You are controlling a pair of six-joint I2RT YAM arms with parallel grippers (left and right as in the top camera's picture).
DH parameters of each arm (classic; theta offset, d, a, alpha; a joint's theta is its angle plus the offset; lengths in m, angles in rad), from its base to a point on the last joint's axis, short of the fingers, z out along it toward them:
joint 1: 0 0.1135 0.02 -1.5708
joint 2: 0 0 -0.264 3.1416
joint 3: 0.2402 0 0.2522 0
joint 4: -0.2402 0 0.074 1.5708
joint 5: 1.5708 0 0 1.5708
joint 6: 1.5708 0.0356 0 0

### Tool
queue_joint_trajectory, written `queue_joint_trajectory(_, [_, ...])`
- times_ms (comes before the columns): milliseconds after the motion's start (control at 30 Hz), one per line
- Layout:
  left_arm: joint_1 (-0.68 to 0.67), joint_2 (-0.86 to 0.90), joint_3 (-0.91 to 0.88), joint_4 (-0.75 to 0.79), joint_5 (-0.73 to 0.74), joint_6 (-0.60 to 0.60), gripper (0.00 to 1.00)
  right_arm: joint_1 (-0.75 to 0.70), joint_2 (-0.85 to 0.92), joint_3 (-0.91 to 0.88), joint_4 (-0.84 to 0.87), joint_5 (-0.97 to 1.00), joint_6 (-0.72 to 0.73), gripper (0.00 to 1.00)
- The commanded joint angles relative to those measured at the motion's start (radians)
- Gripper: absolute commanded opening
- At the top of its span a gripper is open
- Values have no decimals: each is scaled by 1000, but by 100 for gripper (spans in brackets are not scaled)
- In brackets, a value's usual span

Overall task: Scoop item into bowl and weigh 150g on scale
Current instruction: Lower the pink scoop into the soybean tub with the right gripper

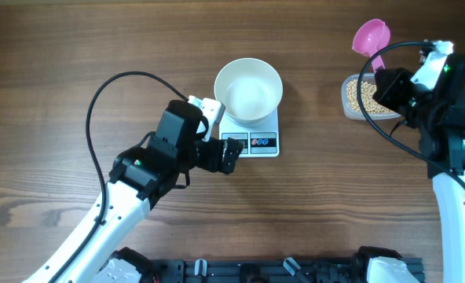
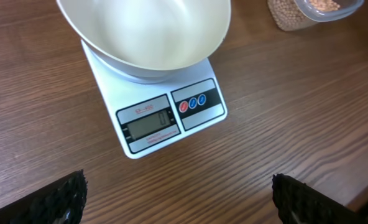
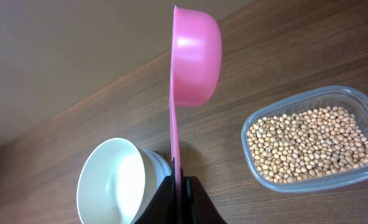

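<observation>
**A:** Any writing to read? The left wrist view looks down at a slant at the scale (image 2: 171, 118). There is red print above and below the grey display (image 2: 148, 124), too small to make out.

**B:** And the figure on the display?

**A:** Faint, I can't tell. Beside it on a dark panel sit three round buttons (image 2: 193, 102), one red and two blue. The white bowl (image 2: 147, 31) sits on the scale, plain white inside.

**B:** The overhead shows what that view misses: the left gripper (image 1: 231, 156) raised in front of the scale, fingers spread wide, holding nothing.

**A:** Right side?

**B:** The right gripper (image 3: 179, 180) is clamped tight on the handle of a pink scoop (image 3: 193, 56), seen edge-on from its wrist camera.

**A:** And the beans (image 3: 308, 146)?

**B:** They lie in a clear tub (image 3: 352, 99) on the wooden table (image 1: 60, 79), well apart from the scale. The overhead hides half that tub under the arm, while the wrist view shows it whole.
</observation>
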Motion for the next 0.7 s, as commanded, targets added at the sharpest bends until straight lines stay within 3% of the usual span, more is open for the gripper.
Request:
queue_joint_trajectory(0, [-4,5,-1,0,-23,19,100,-3,8,12,-3,-19,-21,4])
queue_joint_trajectory(300, [-4,5,-1,0,-23,19,100,-3,7,12,-42,-16,-55,4])
queue_joint_trajectory(667, [-4,5,-1,0,-23,19,100,-3,5,12,-65,22,-269,4])
